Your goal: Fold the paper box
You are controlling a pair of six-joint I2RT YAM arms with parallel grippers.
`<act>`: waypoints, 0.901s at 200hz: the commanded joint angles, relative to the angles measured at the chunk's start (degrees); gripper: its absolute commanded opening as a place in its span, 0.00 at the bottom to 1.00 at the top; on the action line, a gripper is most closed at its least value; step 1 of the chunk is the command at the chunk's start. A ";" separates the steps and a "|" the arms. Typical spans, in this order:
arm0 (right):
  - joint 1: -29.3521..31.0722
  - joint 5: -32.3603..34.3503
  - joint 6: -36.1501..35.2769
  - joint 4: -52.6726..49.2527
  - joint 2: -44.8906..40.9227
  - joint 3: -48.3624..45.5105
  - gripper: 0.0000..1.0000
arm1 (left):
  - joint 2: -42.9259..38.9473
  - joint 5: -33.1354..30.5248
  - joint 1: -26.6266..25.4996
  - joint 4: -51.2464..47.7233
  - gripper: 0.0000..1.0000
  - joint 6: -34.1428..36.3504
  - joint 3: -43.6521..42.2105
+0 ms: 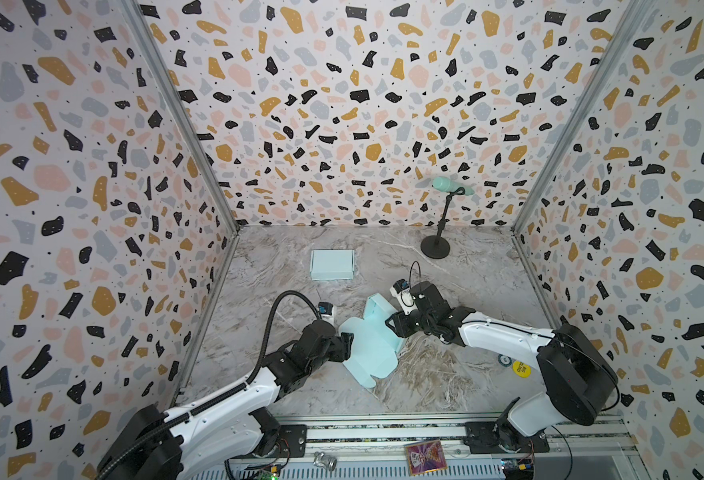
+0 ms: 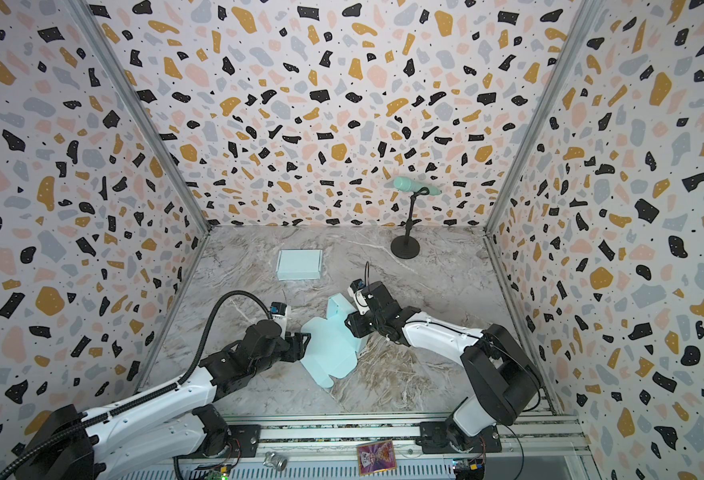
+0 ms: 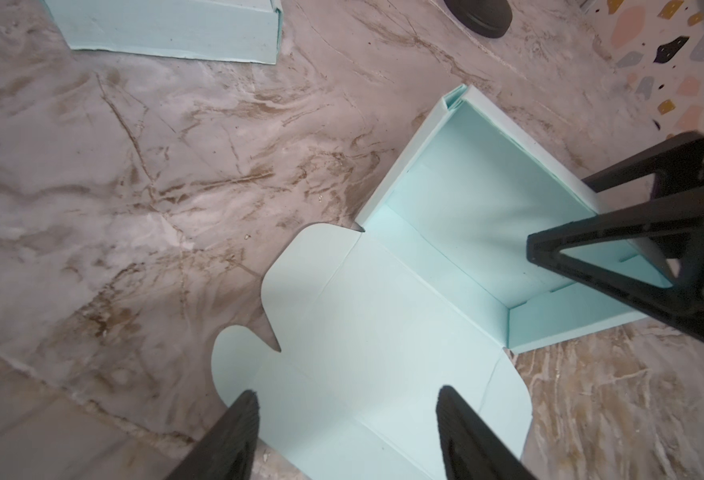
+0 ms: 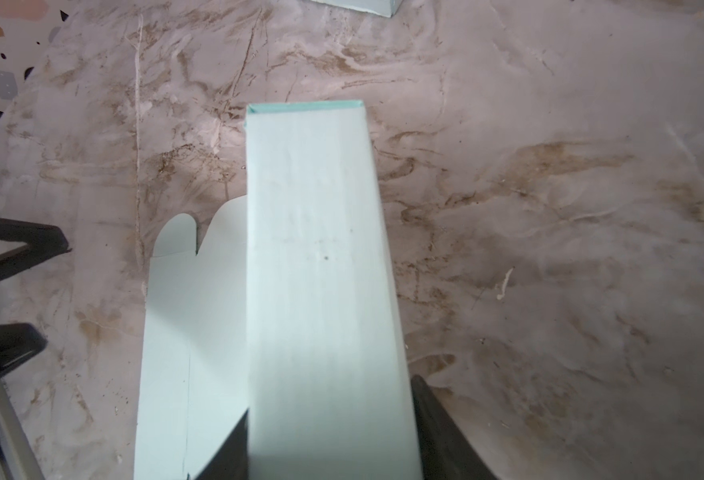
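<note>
Standing well spread, the fingers (image 3: 238,436) of the left gripper (image 3: 348,392) were found poised over the flat lid panel of the paper box (image 3: 383,332), one toward each side of that panel. Whether their tips touched the card could not be determined. The right gripper (image 4: 329,399) was found closed on the box. Its fingers (image 4: 433,415) bore on either side of one long tray wall, and the left wrist view showed one finger inside the tray and its partner outside the wall. The box was pale blue-green and partly formed: the tray walls that showed were raised, while the lid lay open and unfolded on the marble tabletop (image 1: 445,374), its rounded tabs flat. In both top views the box lay near the middle of the tabletop, toward the front, between the two grippers, with its lid end toward the left arm and its tray end toward the right arm. The tray end appeared tipped up at the held wall, though this could not be confirmed. A second box (image 1: 332,264) of the same colour, fully closed, sat flat farther back and to the left, well apart from the work. A black stand (image 1: 435,249) carrying a pale green microphone (image 1: 452,188) stood at the back right of the tabletop, near the rear patterned wall (image 1: 342,104), well apart from both boxes.
</note>
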 commanded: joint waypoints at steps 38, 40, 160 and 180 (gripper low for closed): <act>-5.55 -9.88 4.33 8.31 -2.89 -5.78 0.49 | 0.32 6.08 2.84 -0.29 0.87 -5.65 0.62; -5.80 -10.13 4.44 8.55 -2.89 -5.96 0.49 | 0.31 6.34 3.02 0.04 0.87 -5.78 0.45; -12.09 -18.25 7.50 16.71 -3.15 -11.57 0.49 | 8.73 17.91 6.97 18.69 0.80 -14.20 -4.01; -12.63 -18.59 7.48 17.22 -3.06 -12.05 0.49 | 10.38 17.52 6.97 21.60 0.75 -16.23 -5.01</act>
